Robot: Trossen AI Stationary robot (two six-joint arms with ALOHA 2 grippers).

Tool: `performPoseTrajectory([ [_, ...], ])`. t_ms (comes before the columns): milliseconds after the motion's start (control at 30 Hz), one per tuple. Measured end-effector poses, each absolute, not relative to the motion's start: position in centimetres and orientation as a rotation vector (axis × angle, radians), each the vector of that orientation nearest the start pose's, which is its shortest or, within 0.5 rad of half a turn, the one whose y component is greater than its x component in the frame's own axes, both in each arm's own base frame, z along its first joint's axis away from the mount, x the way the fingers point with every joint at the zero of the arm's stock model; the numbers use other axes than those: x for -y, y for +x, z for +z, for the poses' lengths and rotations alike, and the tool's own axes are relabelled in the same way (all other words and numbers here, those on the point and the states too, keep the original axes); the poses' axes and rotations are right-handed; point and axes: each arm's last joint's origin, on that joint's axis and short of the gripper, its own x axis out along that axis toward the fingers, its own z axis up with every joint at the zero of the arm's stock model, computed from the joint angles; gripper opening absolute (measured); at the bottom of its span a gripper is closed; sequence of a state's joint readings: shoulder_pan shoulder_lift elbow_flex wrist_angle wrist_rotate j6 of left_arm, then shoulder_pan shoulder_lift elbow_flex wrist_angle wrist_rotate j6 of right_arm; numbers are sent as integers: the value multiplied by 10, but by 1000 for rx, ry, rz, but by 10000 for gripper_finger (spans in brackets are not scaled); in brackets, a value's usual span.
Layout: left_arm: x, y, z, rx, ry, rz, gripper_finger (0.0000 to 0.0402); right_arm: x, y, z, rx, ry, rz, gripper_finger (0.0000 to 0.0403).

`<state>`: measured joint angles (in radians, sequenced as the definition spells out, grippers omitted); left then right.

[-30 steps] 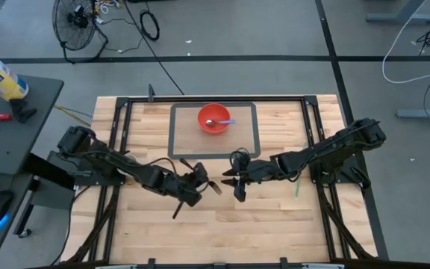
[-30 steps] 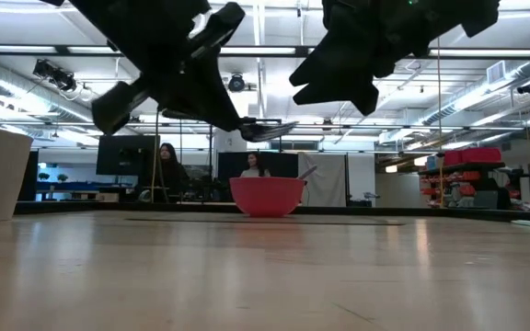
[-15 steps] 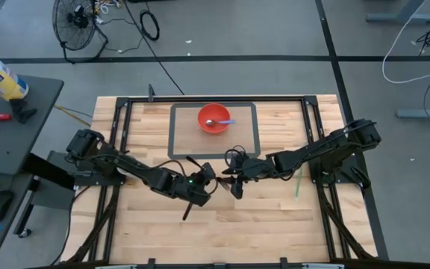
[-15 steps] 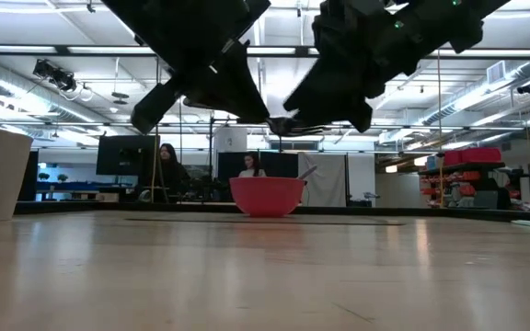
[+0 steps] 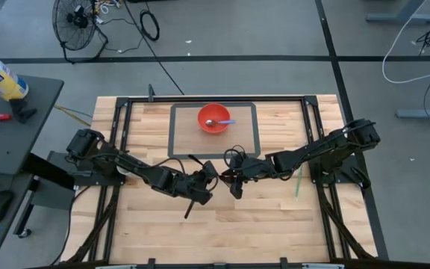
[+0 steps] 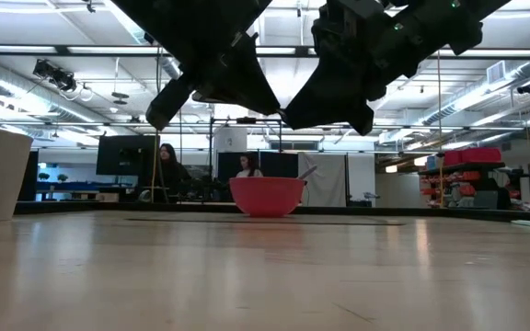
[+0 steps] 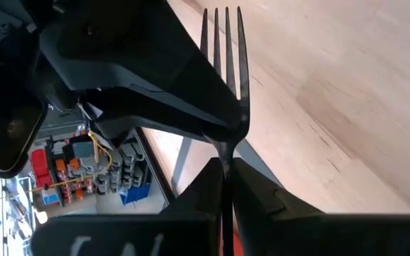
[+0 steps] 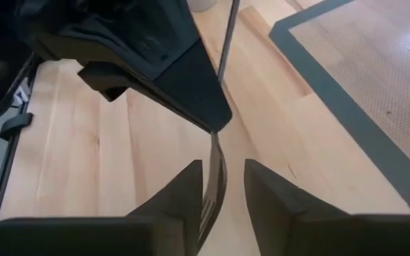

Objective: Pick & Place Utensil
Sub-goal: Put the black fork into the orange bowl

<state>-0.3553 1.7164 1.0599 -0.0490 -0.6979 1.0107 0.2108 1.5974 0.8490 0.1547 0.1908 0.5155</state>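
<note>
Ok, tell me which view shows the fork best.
The left wrist view: the fork fills it, its prongs sharp against the table. The right wrist view shows only the curved head edge-on between the right tool's fingers; the high and low views hide it among the arms.

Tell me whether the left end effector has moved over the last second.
Yes. The left end effector moved right, toward the right end effector, relative to the bowl.
</note>
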Motion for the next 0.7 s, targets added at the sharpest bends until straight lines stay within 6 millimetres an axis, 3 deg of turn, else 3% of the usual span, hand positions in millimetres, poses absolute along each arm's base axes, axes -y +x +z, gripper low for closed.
performPoseTrajectory([
  [167, 105, 342, 204, -749, 1312, -5, 25, -63, 321, 191, -570, 393, -134, 77],
  [367, 106, 343, 206, -732, 1303, 7, 26, -59, 322, 190, -589, 466, -109, 13],
  [567, 107, 343, 207, -734, 1280, 75, 30, -57, 322, 191, -575, 454, -133, 8],
  [700, 109, 337, 212, -754, 1252, 174, 67, -56, 324, 193, -548, 449, -146, 5],
])
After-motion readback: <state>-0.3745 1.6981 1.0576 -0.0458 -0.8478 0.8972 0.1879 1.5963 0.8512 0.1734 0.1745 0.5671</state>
